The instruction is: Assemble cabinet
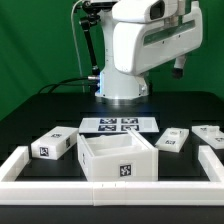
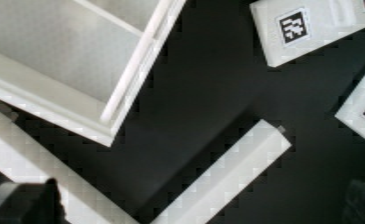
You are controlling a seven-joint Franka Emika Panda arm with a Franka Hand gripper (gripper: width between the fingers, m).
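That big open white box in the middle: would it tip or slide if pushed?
The cabinet box looks stiff, given its thick walls. It is low and broad, so it would probably slide, not tip. It is hollow, so likely light for its size.

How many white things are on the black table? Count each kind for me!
big cabinet box: 1
small tagged blocks: 3
marker board: 1
border rail: 1
Total: 6
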